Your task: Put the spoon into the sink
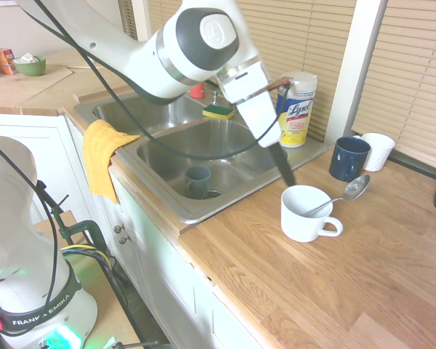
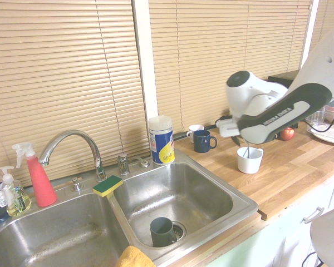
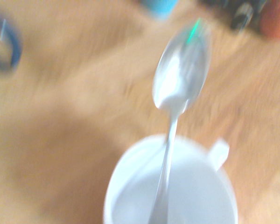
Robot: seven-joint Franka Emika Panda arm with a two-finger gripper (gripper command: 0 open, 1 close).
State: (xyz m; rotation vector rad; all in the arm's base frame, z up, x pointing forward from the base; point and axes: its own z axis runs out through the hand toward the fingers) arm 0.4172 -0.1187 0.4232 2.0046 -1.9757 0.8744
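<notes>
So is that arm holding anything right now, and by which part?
Nothing. Its jaws are open above the white mug; the spoon leans in the mug, untouched.

Spoon (image 1: 343, 195) seen resting in white mug (image 1: 306, 213) on wooden counter (image 1: 334, 283).
Gripper (image 1: 285, 174) is held just above the mug's rim, beside the sink (image 1: 196, 156); bowl end is propped outward over the rim.

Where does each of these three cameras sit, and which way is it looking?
First outside camera: off the counter's end, looking along it over the sink; the white arm reaches in from the left, claw above the white mug.
Second outside camera: opposite side, facing the window blinds; the arm enters from the right.
Wrist camera: on the arm, looking down at the spoon standing in that mug; no body parts show.
All three share mug and spoon.
</notes>
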